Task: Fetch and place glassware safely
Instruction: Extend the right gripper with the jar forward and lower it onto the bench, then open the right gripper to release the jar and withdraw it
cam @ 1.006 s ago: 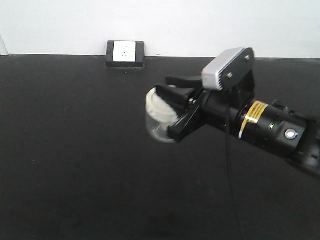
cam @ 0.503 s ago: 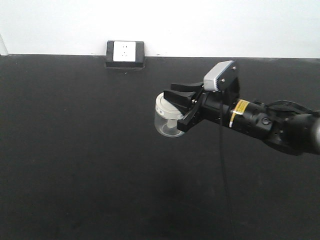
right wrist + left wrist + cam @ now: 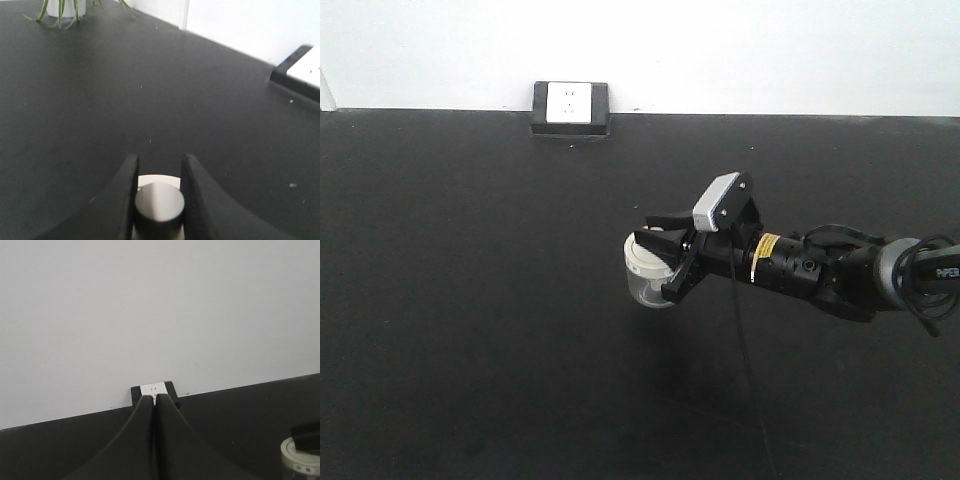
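While the black table [image 3: 470, 300] fills nearly the whole front view, the right gripper [image 3: 665, 262] is seen reaching in from the right side, its arm stretched out low across the surface. Between its two black fingers [image 3: 682, 277] the glass jar [image 3: 646, 275] is gripped, tipped a little with its cream-white lid [image 3: 642, 255] turned up and to the left. From the right wrist view the hold is made plain: the fingers [image 3: 125, 195] are drawn in close on either side of the lid's round knob [image 3: 159, 205], and the knob is pinched between them, with a sliver of pale lid [image 3: 152, 179] showing just beyond it. Whether the jar's base is touching the table cannot be told from these views, though a faint dark patch is seen on the surface below it.

Over on the left wrist view, the left gripper [image 3: 155, 440] is seen with its two dark fingers pressed together from tip to base, nothing held between them. It is pointed at the white wall [image 3: 150, 305], straight toward a small white socket in a black housing [image 3: 153, 390] at the table's far edge. That same socket [image 3: 570, 106] is seen at the back of the table in the front view, well apart from the jar. A potted plant's green leaves [image 3: 60, 10] are glimpsed at the far corner in the right wrist view.
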`<state>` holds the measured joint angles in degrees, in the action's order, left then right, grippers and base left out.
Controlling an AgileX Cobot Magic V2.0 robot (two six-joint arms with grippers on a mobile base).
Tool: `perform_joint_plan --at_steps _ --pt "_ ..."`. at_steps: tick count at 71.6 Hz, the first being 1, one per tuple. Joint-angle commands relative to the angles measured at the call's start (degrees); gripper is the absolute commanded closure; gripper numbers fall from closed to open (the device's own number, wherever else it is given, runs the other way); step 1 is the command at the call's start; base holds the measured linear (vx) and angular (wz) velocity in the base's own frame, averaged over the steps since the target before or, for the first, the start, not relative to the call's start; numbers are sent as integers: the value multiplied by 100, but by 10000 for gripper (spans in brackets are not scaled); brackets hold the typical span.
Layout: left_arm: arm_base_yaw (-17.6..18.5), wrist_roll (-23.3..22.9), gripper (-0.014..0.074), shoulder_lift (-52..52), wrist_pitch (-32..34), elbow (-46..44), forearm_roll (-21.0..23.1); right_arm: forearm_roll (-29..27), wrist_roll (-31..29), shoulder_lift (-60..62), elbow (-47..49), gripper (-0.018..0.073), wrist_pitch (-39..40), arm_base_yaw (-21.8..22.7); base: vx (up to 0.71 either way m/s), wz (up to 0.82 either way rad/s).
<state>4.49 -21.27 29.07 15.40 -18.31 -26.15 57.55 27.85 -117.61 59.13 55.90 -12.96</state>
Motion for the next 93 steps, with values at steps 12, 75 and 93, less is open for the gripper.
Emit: perform_joint_plan --at_steps 12,75,93 --pt "37 -53 603 30 356 -165 70 -337 -167 41 170 559 588 9 0 0" --pt "37 -53 603 30 356 -165 70 -449 -88 38 148 -170 533 9 0 0" --pt "37 -53 603 30 356 -165 70 -360 119 415 148 -127 304 9 0 0"
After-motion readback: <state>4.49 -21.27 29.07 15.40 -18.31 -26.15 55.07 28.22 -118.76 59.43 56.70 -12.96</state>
